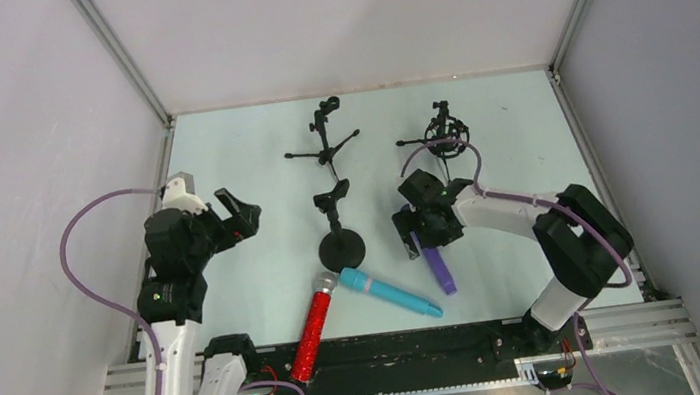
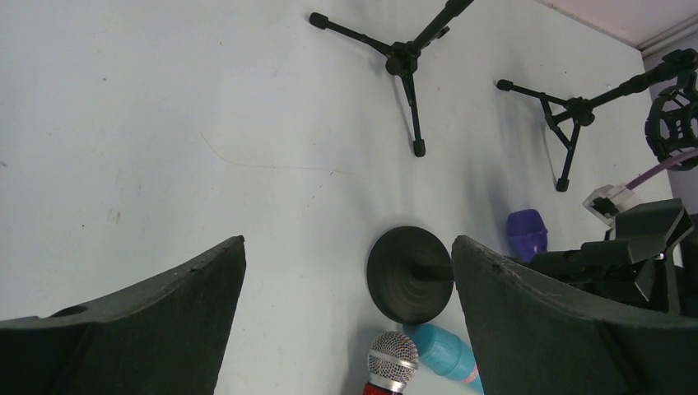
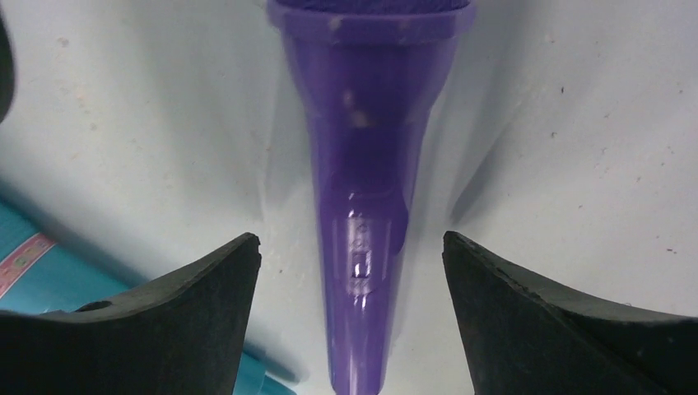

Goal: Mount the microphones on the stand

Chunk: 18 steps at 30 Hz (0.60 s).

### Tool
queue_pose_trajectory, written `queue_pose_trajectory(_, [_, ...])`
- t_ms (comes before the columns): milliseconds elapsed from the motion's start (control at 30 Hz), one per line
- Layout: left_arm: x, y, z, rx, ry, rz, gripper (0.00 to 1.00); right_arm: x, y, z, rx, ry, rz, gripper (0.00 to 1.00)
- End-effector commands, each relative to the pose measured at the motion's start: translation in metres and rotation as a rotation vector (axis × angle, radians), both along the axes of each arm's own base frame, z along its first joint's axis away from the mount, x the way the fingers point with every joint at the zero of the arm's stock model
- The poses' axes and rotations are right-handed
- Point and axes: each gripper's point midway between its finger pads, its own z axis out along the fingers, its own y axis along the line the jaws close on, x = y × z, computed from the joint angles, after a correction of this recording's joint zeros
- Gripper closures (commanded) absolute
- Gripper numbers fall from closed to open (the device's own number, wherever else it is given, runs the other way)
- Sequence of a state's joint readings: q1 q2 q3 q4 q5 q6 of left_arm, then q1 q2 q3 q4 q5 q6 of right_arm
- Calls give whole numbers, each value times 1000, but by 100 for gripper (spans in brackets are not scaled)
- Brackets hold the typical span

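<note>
The purple microphone [image 1: 438, 269] lies on the table, and in the right wrist view [image 3: 366, 189] its handle runs between the two fingers with a gap on each side. My right gripper [image 1: 422, 229] is open, low over its head end. The glittery red microphone [image 1: 312, 333] with the silver mesh head [image 2: 392, 360] and the teal microphone [image 1: 390, 293] lie by the round-base stand [image 1: 341, 249]. My left gripper [image 1: 246, 217] is open and empty at the left, above the table. Two tripod stands [image 1: 324, 148] [image 1: 443, 134] are at the back.
White enclosure walls ring the pale table [image 1: 241, 160]. A black rail [image 1: 395, 348] runs along the near edge by the arm bases. A purple cable [image 1: 82, 261] loops off the left arm.
</note>
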<state>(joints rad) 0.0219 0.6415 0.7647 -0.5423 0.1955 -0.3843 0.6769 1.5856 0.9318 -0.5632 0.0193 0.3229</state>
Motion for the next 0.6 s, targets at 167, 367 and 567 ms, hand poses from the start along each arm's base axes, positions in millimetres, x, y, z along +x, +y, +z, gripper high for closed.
queue_pose_trajectory(167, [2, 0, 5, -9, -20, 2, 2, 40, -6, -5, -213, -114, 11, 26])
queue_pose_trajectory(367, [2, 1, 5, -8, -19, 6, 2, 47, -1, -9, -278, -133, 69, 72])
queue_pose_trajectory(567, [2, 1, 4, -8, -14, 5, 2, 51, 8, -4, -348, -187, 120, 71])
